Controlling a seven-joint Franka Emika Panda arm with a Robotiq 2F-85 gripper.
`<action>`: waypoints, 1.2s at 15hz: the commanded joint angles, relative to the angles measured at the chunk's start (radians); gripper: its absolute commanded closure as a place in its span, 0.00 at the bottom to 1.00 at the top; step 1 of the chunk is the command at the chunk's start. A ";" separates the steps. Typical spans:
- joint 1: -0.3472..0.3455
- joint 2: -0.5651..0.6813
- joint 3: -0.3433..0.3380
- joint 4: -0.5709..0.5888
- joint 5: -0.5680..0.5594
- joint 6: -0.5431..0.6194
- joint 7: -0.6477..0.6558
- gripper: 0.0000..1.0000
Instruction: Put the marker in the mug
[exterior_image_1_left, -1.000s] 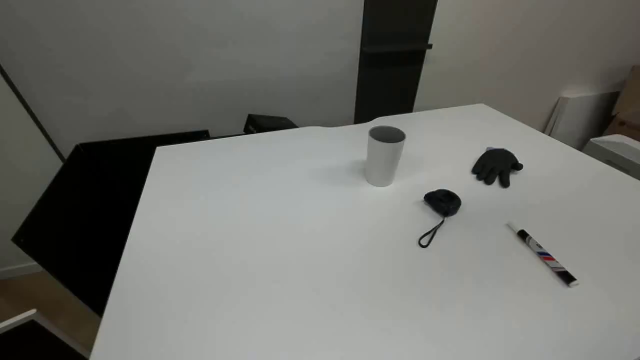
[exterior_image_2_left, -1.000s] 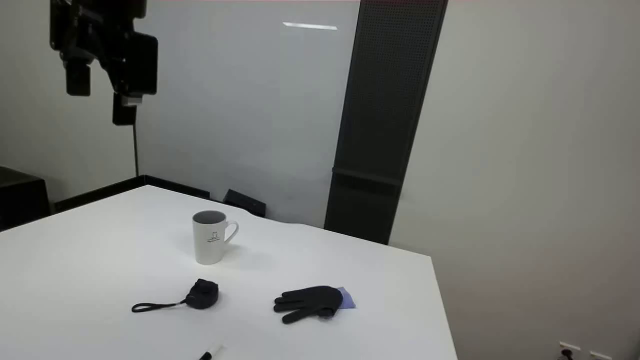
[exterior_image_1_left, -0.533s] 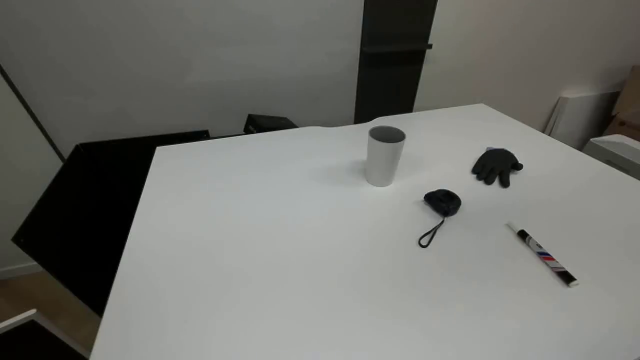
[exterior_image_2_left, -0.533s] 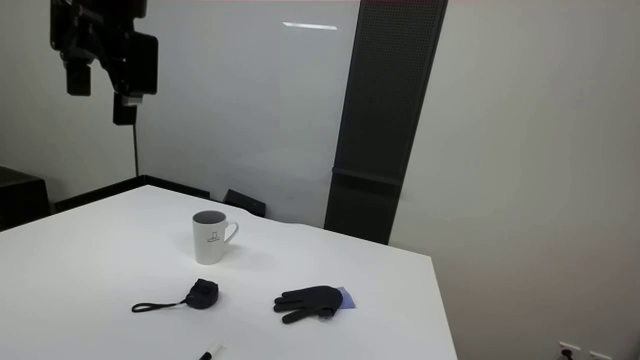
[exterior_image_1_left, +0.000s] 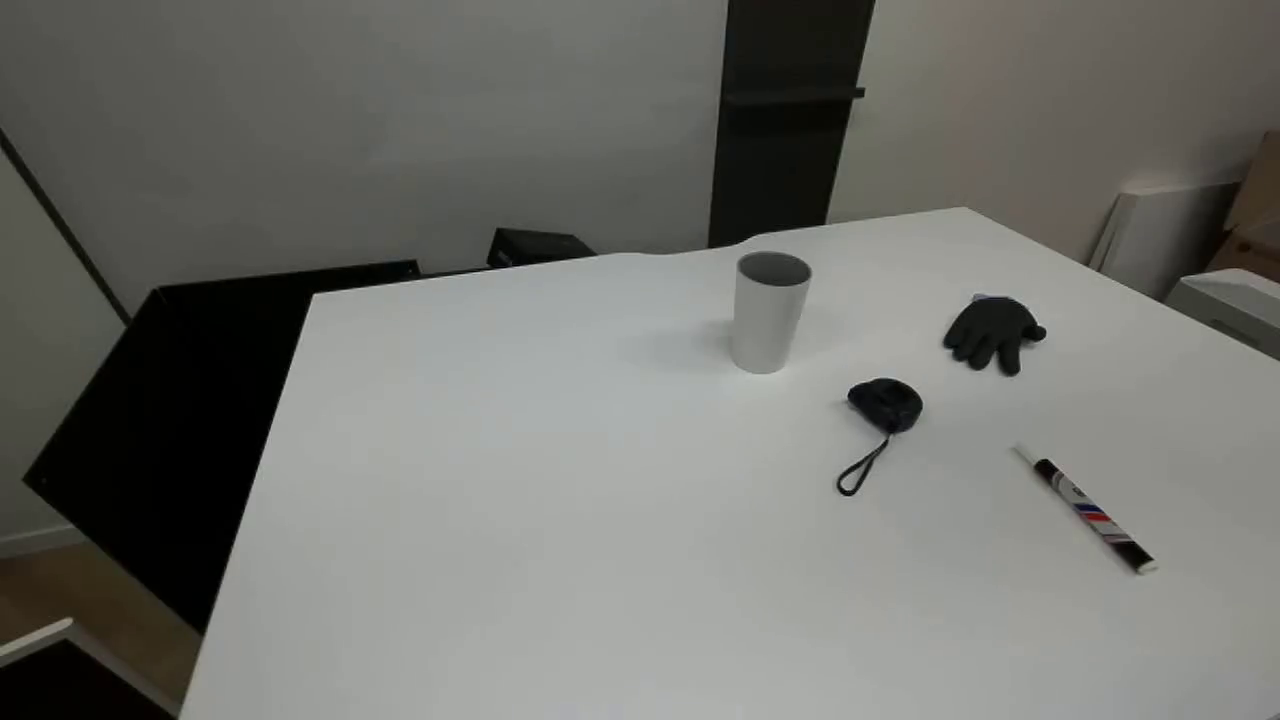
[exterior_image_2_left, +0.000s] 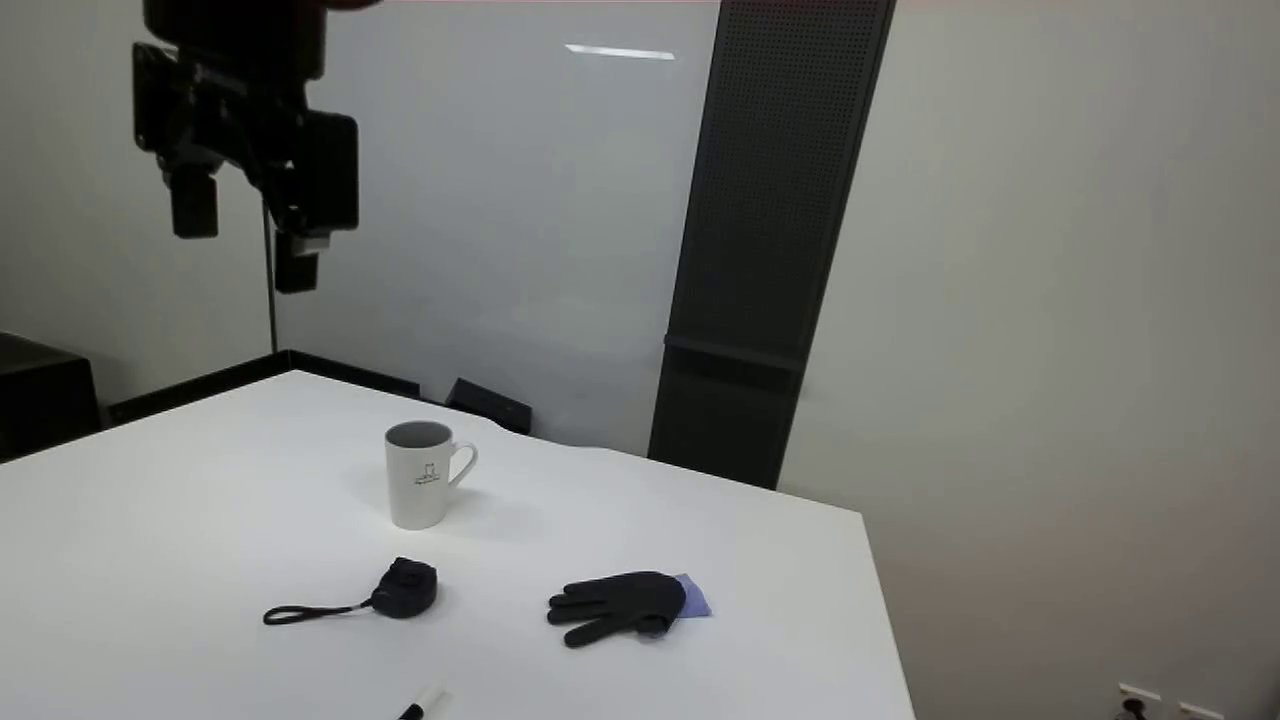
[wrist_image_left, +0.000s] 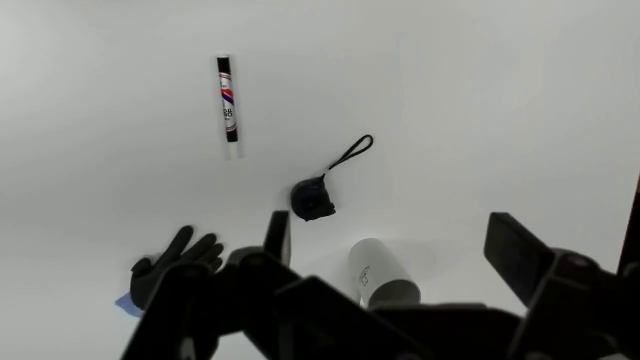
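Observation:
The marker (exterior_image_1_left: 1093, 514) lies on the white table, with a white body, blue and red stripes and black bands. In an exterior view only its end (exterior_image_2_left: 412, 711) shows at the bottom edge. It also shows in the wrist view (wrist_image_left: 228, 102), ahead of my fingers and to the left. The white mug (exterior_image_1_left: 765, 325) stands upright, also seen with its handle in an exterior view (exterior_image_2_left: 418, 485). In the wrist view the mug (wrist_image_left: 377, 265) is partly hidden by the gripper body. My gripper (exterior_image_2_left: 246, 243) hangs high above the table, open and empty; its fingers (wrist_image_left: 390, 220) are wide apart.
A black tape measure (exterior_image_1_left: 886, 405) with a wrist loop lies between the mug and the marker. A black glove (exterior_image_1_left: 993, 335) with a bluish piece under it lies further right. A black box (exterior_image_1_left: 540, 247) is behind the table's far edge.
My gripper has moved down and to the right in an exterior view during the last half second, after staying still. The marker, mug, tape measure and glove have not moved.

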 joint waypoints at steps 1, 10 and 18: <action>-0.019 0.047 -0.037 -0.039 -0.004 0.101 -0.084 0.00; -0.069 0.279 -0.087 -0.088 -0.074 0.226 -0.201 0.00; -0.093 0.440 -0.075 -0.145 -0.259 0.418 -0.146 0.00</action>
